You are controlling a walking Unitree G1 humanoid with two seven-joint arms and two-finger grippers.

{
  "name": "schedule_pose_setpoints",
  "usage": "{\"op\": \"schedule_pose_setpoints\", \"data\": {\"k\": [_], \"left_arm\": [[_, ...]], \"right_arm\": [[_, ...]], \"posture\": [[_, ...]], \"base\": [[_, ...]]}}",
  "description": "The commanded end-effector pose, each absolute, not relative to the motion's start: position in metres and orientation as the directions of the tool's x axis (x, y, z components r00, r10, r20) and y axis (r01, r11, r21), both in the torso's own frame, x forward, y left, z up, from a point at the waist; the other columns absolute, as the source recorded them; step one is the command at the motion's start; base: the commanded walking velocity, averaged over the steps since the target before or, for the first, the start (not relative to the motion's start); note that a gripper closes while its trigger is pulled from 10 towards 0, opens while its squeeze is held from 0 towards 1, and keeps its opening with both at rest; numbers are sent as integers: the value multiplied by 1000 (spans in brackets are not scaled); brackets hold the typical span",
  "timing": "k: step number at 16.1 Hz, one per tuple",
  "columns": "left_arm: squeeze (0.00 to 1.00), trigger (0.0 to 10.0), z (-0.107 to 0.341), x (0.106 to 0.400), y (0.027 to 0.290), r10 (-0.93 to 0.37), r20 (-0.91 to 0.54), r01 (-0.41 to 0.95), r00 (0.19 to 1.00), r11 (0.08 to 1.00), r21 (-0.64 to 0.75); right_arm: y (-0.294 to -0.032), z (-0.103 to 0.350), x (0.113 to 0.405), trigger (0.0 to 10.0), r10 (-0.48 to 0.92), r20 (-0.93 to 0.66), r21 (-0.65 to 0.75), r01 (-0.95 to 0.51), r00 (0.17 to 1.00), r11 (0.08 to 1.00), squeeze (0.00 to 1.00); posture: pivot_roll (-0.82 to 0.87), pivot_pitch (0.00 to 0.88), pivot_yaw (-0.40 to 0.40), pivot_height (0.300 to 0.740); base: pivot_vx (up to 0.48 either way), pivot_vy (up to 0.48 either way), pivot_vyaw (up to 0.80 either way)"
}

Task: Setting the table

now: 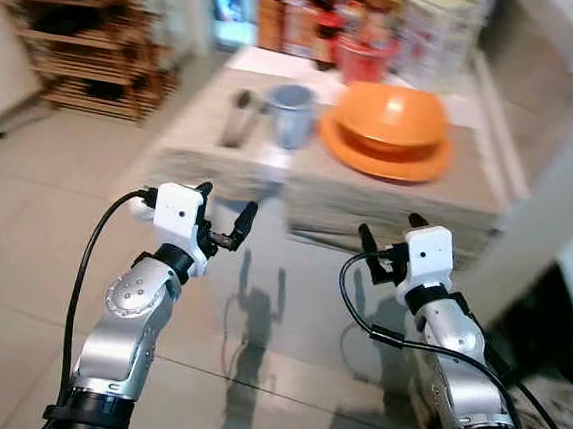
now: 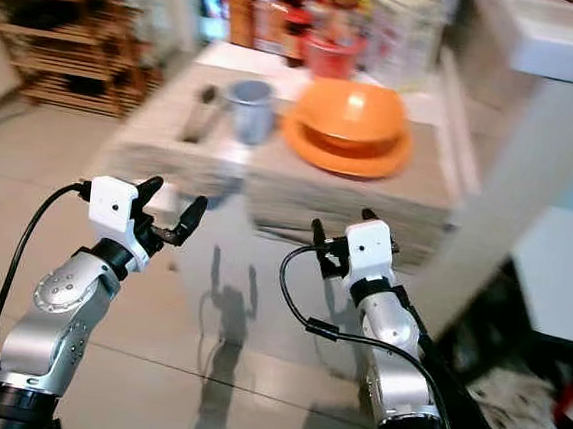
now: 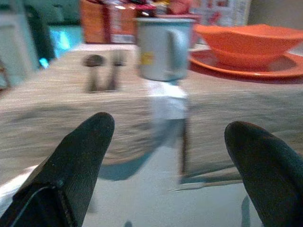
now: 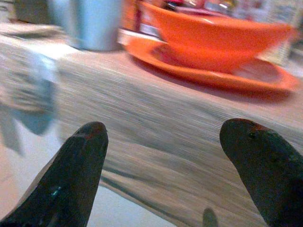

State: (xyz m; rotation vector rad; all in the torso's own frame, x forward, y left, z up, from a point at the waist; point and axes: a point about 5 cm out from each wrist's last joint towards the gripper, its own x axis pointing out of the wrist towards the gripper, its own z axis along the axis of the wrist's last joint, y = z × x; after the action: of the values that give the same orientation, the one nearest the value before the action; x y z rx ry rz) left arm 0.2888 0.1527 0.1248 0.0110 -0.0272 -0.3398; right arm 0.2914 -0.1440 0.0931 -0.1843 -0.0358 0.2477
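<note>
From our head, we see the round orange bowl [image 1: 392, 115] sitting in the flat orange plate [image 1: 384, 155], with the grey-blue mug [image 1: 289, 113] and dark metal cutlery [image 1: 238, 116] on woven mats beyond both grippers. We think these things are already laid out. Our left gripper [image 1: 224, 215] and right gripper [image 1: 388, 246] hover spread wide, empty.

Left wrist: the mug sits straight ahead.

Right wrist: the bowl sits ahead.

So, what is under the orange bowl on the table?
The orange bowl sits on an orange plate, which lies on a woven placemat. The middle of the plate is covered by the bowl, so anything there cannot be seen.
</note>
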Motion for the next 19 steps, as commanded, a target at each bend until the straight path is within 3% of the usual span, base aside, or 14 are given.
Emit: {"op": "schedule_pose_setpoints", "data": {"k": [1, 13, 19], "left_arm": [[0, 10000, 130, 294, 156, -314, 31, 313, 949, 949, 47], [0, 10000, 148, 312, 129, -394, 50, 390, 918, 918, 76], [0, 10000, 144, 301, 132, -383, 21, 381, 924, 922, 64]], "right_arm": [[-137, 93, 293, 10000, 269, 14, -191, -261, 963, 946, 0], [-130, 101, 299, 10000, 265, 29, -195, -255, 964, 947, 0], [-109, 151, 324, 10000, 303, 175, -160, -277, 937, 947, 0]], "posture": [[5, 0, 45, 740], [1, 0, 49, 740], [63, 0, 35, 740]], "base": [[0, 0, 0], [0, 0, 0], [0, 0, 0]]}}
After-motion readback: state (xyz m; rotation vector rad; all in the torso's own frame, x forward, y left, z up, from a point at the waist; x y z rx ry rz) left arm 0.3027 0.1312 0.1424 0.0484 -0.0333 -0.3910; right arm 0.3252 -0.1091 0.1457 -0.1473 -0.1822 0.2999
